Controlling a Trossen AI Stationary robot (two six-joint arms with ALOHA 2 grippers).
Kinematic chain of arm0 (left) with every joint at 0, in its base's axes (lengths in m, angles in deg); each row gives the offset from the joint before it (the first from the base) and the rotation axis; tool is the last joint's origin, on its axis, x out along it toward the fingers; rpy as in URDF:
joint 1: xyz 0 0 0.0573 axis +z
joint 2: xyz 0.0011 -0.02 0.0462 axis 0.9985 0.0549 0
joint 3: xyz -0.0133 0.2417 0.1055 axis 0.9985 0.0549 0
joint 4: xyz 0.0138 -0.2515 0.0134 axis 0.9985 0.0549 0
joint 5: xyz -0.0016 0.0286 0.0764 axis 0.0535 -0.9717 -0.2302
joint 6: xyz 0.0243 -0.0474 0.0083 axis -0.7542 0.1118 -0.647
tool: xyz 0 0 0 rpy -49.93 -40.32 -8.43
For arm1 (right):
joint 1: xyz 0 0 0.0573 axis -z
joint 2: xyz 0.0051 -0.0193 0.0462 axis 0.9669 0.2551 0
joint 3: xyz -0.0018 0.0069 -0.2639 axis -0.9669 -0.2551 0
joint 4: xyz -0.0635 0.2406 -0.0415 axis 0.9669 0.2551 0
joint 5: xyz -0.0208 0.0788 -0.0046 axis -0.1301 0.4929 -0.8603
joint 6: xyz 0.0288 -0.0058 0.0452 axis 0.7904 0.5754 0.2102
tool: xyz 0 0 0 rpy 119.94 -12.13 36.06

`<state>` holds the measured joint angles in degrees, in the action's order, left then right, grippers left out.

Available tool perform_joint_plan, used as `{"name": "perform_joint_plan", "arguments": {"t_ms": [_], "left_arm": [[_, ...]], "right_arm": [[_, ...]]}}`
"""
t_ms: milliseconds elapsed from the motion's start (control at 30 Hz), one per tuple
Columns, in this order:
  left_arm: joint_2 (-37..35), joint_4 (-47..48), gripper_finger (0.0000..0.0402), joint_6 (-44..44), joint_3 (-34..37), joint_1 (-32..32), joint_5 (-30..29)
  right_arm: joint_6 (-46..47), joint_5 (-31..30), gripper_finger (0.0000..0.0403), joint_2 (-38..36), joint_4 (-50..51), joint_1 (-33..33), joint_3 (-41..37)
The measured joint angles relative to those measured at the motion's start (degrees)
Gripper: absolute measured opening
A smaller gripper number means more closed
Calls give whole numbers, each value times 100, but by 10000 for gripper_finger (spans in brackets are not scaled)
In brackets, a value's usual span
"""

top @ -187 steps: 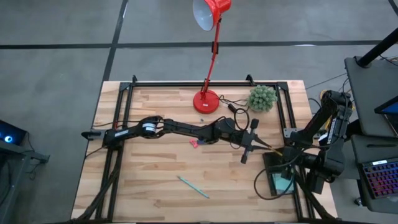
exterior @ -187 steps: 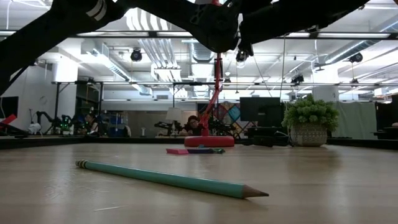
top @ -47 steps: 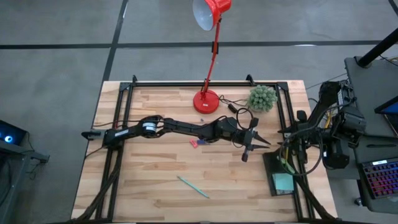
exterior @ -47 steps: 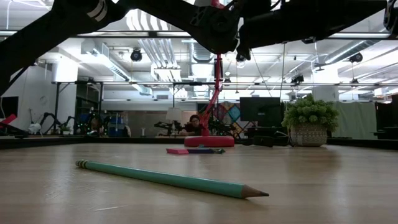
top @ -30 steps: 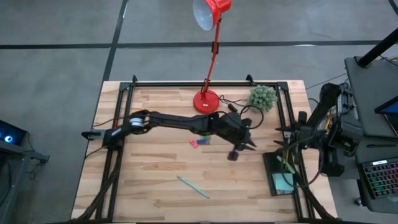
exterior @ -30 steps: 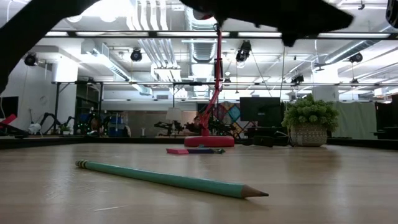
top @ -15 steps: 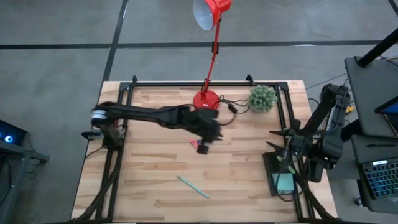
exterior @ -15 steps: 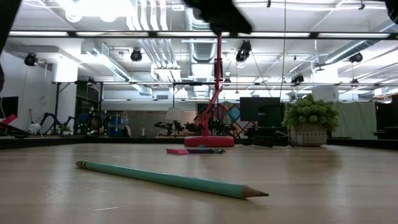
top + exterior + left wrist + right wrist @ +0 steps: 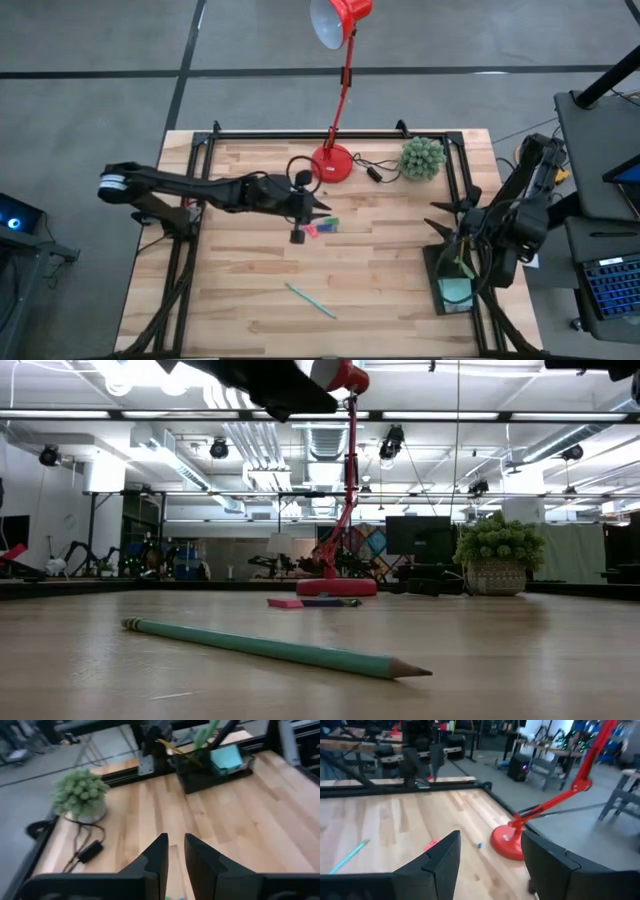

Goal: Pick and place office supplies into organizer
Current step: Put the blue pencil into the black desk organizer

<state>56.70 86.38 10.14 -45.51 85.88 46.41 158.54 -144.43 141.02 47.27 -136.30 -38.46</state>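
Left gripper (image 9: 300, 222) hovers beside small pink and green pieces (image 9: 321, 228), jaws nearly together, empty. Right gripper (image 9: 452, 245) hangs about half open over dark compartmented organizer tray (image 9: 436, 285), empty.

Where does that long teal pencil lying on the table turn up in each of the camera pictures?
High view: the teal pencil lies near the table's front edge, about mid-width.
Low view: teal pencil stretches across the foreground, tip pointing right.
Left wrist view: one end just shows at the bottom edge, right of the fingers.
Right wrist view: teal pencil lies at the left on the wood.
Shared landmark: the red lamp base, beyond the pencil.
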Motion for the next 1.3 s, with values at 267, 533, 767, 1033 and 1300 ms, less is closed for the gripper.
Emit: {"name": "perform_joint_plan", "arguments": {"t_ms": [267, 533, 767, 1033, 1300], "left_arm": [[-145, -139, 48, 4, 400, 0, -315], [-294, 81, 47, 9, 437, 0, -316], [-787, 1036, 47, 391, 439, -4, -611], [-1535, 1428, 47, 768, 858, -22, -673], [-2416, 1413, 47, 783, 1575, -20, -802]], "right_arm": [[-3233, 1319, 198, 3, -2799, 130, 253], [-5181, 2802, 198, 62, -4628, 1047, 301], [-5476, 3606, 199, 587, -4741, 1905, 580], [-5597, 3875, 199, 1549, -4743, 2247, 1322], [-4818, 3890, 199, 2783, -4725, 2365, 2187]]}}
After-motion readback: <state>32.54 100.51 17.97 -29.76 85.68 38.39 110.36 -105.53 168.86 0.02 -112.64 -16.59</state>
